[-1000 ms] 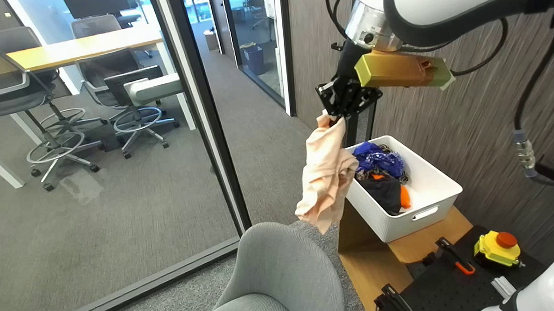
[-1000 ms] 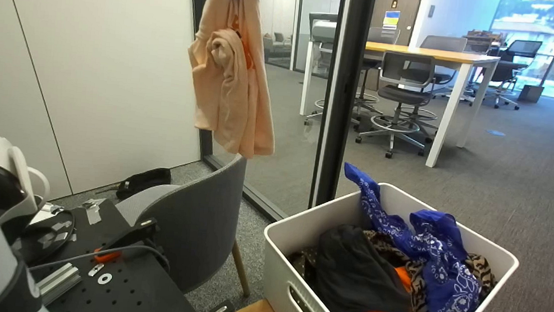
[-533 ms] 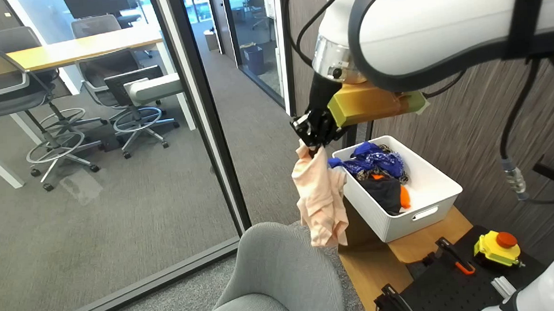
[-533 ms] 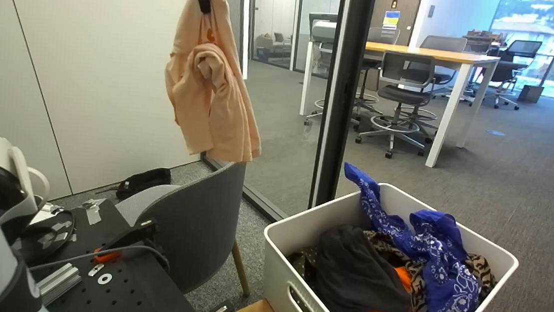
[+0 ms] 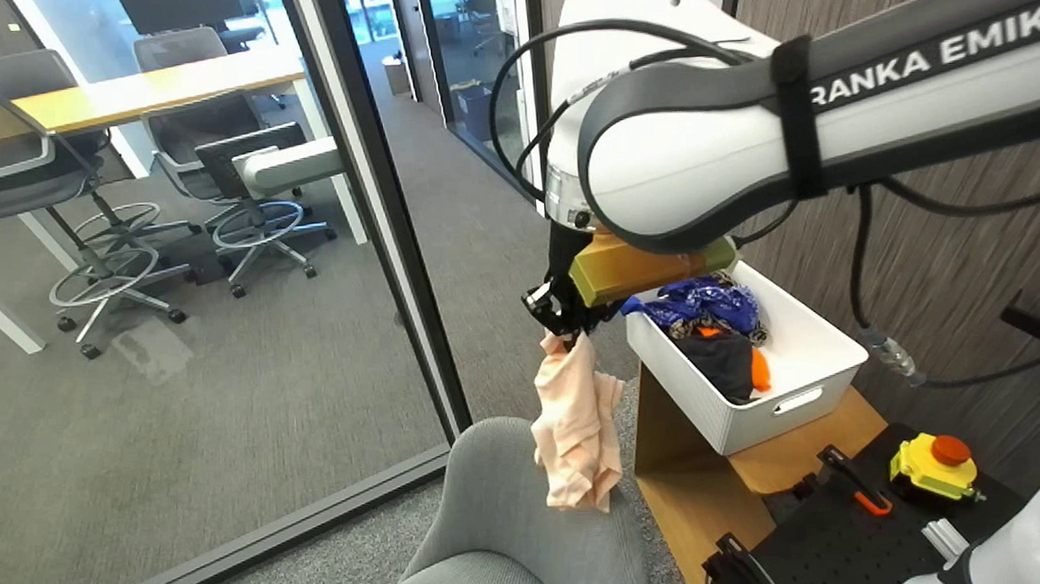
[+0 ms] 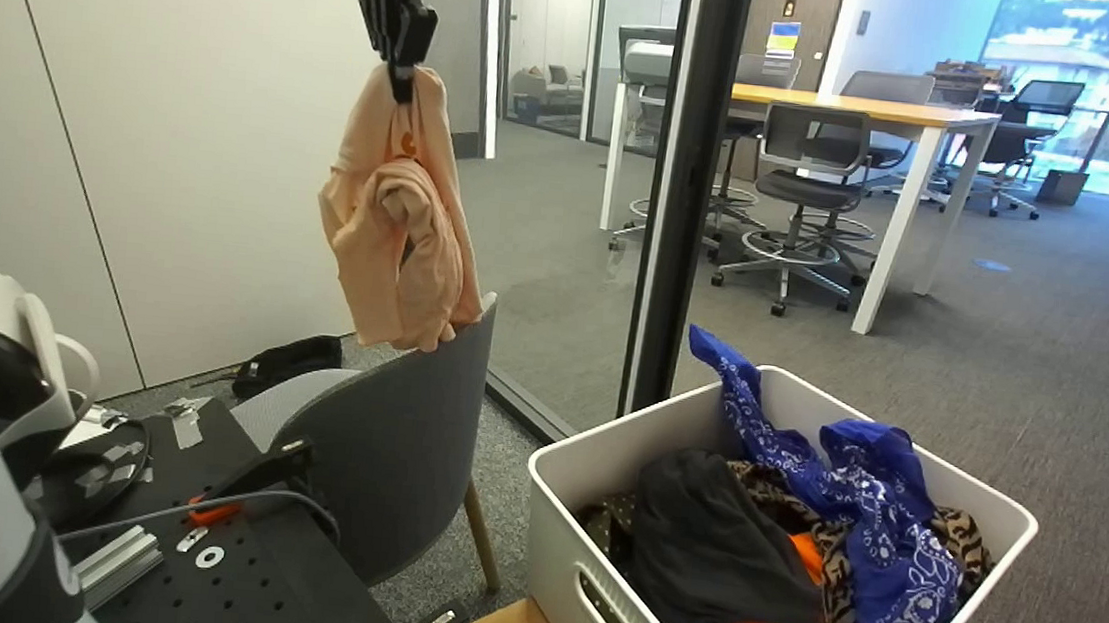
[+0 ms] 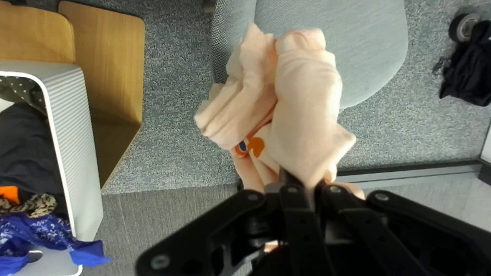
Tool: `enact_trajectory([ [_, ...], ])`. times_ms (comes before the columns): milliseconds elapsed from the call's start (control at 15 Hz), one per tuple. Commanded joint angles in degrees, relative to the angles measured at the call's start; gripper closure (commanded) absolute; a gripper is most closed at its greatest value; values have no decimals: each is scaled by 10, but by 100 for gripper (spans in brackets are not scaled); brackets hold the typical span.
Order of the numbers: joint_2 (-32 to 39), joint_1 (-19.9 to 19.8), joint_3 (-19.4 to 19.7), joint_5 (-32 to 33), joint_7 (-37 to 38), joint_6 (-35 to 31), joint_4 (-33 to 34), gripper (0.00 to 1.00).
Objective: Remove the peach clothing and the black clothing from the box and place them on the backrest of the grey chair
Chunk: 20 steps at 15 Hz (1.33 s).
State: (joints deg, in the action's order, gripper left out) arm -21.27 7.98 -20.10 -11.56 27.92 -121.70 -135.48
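Jaws pinching peach clothing (image 5: 576, 427), slack beneath them. Grey backrest (image 6: 391, 458) below jaws' level: centre the clothing across its rim, sink till draped, then release.

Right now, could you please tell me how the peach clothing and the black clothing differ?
The peach clothing hangs from the gripper outside the white box, while the black clothing lies inside it. The peach clothing falls in long folds; the black clothing forms a mound. An orange mark shows on the peach clothing, but none on the visible part of the black clothing. Both are fabric, and neither is draped over the grey chair's backrest yet.
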Motion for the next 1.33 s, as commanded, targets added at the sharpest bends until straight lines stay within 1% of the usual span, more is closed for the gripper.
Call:
enact_trajectory([
  [0, 32, -1, 8, 18, 28, -8, 23, 97],
  [133, 34, -3, 13, 26, 36, -4, 28, 97],
  [467, 12, -13, 26, 60, 62, 5, 44, 97],
  [867, -5, -32, 41, 95, 84, 5, 49, 97],
  [1267, 11, -39, 48, 93, 86, 4, 46, 97],
])
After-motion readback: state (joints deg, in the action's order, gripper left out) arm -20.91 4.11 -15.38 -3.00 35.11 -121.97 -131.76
